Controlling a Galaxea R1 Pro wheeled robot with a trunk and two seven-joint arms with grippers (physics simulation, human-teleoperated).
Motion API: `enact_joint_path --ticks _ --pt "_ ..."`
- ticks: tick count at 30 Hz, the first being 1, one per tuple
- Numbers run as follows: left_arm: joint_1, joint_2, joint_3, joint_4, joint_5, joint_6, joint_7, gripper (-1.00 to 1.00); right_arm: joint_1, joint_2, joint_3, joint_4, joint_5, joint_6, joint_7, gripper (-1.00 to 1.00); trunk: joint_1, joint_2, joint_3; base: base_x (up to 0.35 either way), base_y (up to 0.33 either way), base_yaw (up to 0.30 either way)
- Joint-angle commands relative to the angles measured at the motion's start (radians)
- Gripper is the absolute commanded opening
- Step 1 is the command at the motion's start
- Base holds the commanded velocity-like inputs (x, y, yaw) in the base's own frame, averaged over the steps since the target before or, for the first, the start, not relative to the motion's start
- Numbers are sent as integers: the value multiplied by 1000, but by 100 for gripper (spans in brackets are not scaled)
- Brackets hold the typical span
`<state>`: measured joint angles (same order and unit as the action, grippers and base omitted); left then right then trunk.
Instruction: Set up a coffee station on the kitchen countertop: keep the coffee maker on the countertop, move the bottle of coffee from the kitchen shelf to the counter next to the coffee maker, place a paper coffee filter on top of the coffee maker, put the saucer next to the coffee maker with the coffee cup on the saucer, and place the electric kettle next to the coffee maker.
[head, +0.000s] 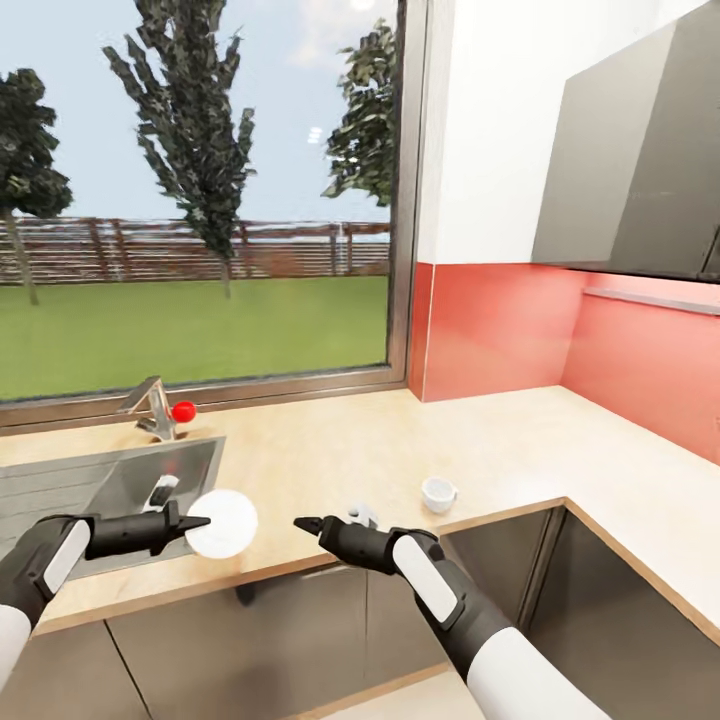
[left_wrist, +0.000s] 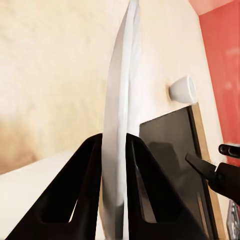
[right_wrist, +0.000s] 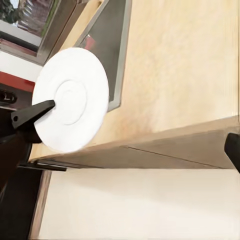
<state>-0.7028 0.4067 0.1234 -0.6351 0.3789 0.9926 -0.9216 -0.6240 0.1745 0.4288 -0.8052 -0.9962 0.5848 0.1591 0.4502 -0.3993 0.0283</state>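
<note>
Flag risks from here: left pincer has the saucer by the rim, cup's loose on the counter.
1. The left pincer pinches the saucer only at its thin edge, so it may slip or swivel when moved.
2. The saucer is near the countertop's front edge beside the sink; a drop could go off.
3. The coffee cup is close to the right pincer; a sweep could knock it.

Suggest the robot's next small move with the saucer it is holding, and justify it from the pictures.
Probably carry the saucer, pinched at its rim by the left gripper, toward the coffee cup and set it flat on bare countertop beside it. The saucer hangs over the counter edge by the sink, and the cup stands alone.
</note>
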Motion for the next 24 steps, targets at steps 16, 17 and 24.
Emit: enact_joint_path --ticks 16,17,24 --pt "-4 0 2 0 -9 2 -3 -100 0 0 121 11 0 4 5 100 0 -1 0 -205 -185 0" --pt "-4 1 2 0 -9 2 -3 -100 1 0 131 17 0 4 5 100 0 -1 0 -74 -36 0" --pt "-4 19 3 0 -8 2 -4 -100 41 0 194 244 9 3 8 100 0 -1 0 -18 -9 0"
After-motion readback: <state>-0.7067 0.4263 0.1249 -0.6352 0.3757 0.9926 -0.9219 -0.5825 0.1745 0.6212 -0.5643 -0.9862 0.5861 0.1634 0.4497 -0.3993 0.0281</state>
